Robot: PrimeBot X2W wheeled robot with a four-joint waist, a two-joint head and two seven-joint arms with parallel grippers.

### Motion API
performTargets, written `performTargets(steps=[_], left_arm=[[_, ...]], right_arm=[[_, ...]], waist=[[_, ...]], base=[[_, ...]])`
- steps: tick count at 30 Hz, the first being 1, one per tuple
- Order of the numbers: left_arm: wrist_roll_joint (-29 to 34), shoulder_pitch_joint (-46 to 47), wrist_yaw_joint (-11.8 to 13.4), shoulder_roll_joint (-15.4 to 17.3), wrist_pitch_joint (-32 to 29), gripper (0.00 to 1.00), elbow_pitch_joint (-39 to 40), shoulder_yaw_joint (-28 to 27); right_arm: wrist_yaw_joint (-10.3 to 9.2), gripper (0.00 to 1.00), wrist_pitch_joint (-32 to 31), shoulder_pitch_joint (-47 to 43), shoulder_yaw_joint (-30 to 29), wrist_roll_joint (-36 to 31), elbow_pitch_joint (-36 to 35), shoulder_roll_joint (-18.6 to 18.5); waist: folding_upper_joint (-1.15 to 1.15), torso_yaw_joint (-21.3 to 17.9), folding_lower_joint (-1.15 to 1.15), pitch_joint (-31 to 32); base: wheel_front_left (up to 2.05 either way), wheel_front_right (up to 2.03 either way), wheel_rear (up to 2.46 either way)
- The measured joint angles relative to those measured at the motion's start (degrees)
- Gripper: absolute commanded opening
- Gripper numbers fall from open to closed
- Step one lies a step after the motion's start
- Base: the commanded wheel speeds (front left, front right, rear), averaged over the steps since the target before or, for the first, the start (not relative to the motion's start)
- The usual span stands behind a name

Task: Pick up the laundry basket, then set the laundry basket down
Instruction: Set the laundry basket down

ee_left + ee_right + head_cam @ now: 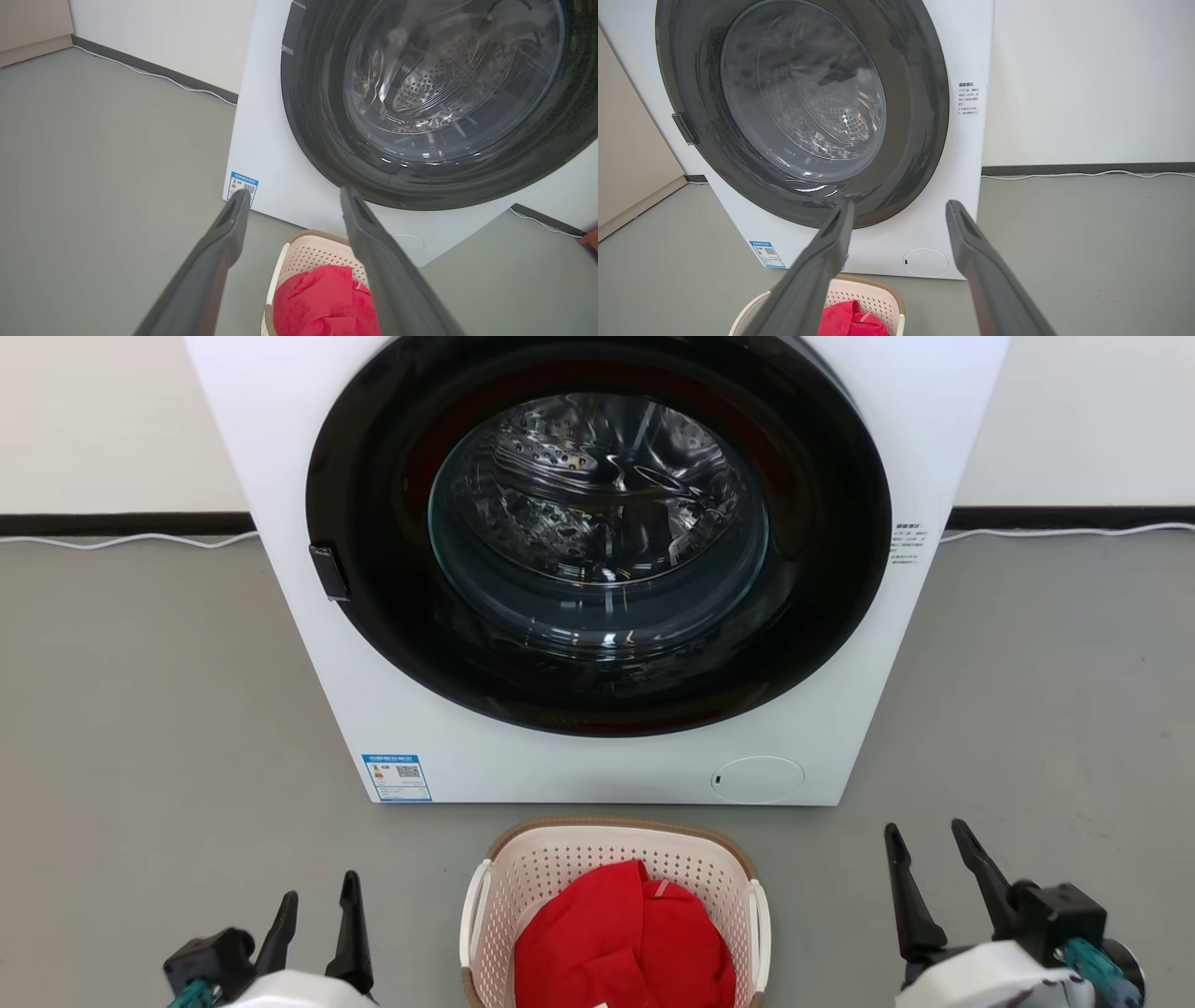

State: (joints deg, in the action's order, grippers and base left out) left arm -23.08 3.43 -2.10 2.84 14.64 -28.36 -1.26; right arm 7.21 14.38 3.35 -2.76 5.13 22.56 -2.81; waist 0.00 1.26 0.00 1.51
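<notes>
Both dark two-fingered tools sit at the bottom of the head view, my left tool (320, 891) and my right tool (926, 831), each with its fingers spread apart and nothing between them. Between the two, and apart from both, stands the laundry basket (569, 868), a rounded cream-pink plastic one with perforated walls and a brown woven-look rim. It rests on the grey floor (140, 728) just in front of the big white front-loading washing machine (597, 770), whose round dark door is closed. A crumpled red cloth garment (625, 938) lies inside the basket. Its two white side handles (474, 905) are untouched, one facing each tool. As I judge it, nothing of the task is done yet: the basket has not been gripped or lifted. The reach to the handles, the closing of both tools, the lift and the setting down all remain.
</notes>
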Motion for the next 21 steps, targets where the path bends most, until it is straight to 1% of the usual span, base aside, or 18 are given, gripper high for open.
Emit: performTargets(steps=[3,6,9,15,21], left_arm=[[0.25,-1.93,-0.43,-0.22,0.00,1.00,2.58,-0.96],[1.89,-3.73,-0.98,-0.31,0.00,1.00,5.35,-1.64],[1.81,-5.47,-1.46,-0.35,0.00,1.00,6.98,-2.12],[0.76,-8.06,-1.46,-0.38,0.00,1.00,9.98,-1.78],[0.78,-9.03,-1.42,-0.36,0.00,1.00,10.90,-1.48]], right_arm=[[0.00,1.00,0.00,-1.84,-0.55,-0.21,-2.01,0.08],[0.00,1.00,0.00,-3.49,-0.78,-0.56,-3.78,0.11],[0.00,1.00,0.00,-4.74,-1.07,-0.70,-4.99,0.20],[0.00,1.00,0.00,-6.81,-1.92,-0.78,-7.04,0.26],[0.00,1.00,0.00,-7.99,-2.03,-0.82,-7.38,0.30]], waist=[[0.00,0.06,0.00,0.43],[0.00,0.02,0.00,0.63],[0.00,-0.11,0.00,0.75],[0.00,-0.50,0.00,0.84],[0.00,-1.00,0.00,1.15]], base=[[0.00,0.00,0.00],[0.00,0.00,0.00],[0.00,0.00,0.00],[0.00,0.00,0.00],[0.00,0.00,0.00]])
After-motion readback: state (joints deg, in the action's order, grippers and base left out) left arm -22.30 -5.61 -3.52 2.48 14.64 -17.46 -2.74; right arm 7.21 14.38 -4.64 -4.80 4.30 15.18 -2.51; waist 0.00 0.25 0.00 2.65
